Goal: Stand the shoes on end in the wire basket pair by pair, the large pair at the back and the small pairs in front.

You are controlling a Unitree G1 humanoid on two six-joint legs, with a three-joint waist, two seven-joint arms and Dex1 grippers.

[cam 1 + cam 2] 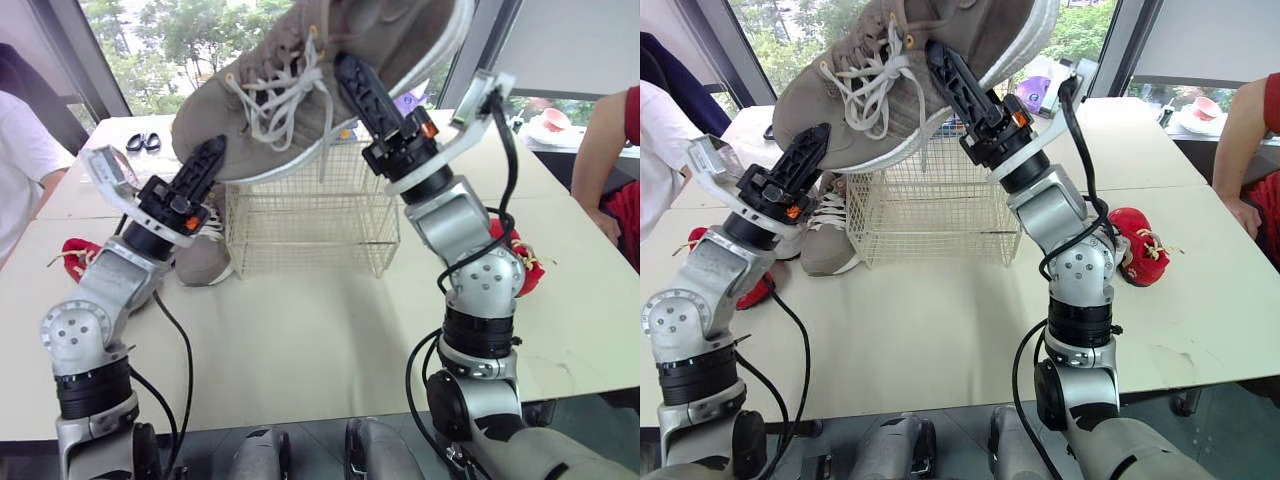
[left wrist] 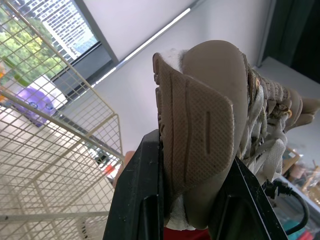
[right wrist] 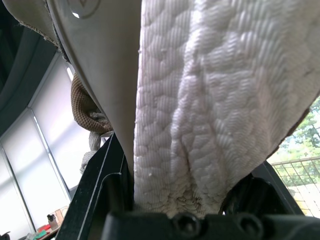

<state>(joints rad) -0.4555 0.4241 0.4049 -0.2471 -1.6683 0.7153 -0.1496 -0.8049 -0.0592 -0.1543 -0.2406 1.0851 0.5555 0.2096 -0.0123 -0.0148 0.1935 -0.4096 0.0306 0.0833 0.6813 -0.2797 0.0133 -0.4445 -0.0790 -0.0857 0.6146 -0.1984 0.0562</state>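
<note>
Hanging above the wire basket (image 1: 310, 215): one large grey-brown shoe (image 1: 290, 90), laces loose, toe lower at the robot's left, heel higher at its right. Left claw (image 1: 208, 152): clenched on the toe, one finger on each side. Right claw (image 1: 355, 75): clenched across the white sole further back. Second large shoe (image 1: 825, 240): on the bench (image 1: 300, 340), just beside the basket's left side. Small red shoes: one (image 1: 80, 255) at the bench's left, one (image 1: 1137, 245) at its right, both apart from the basket.
</note>
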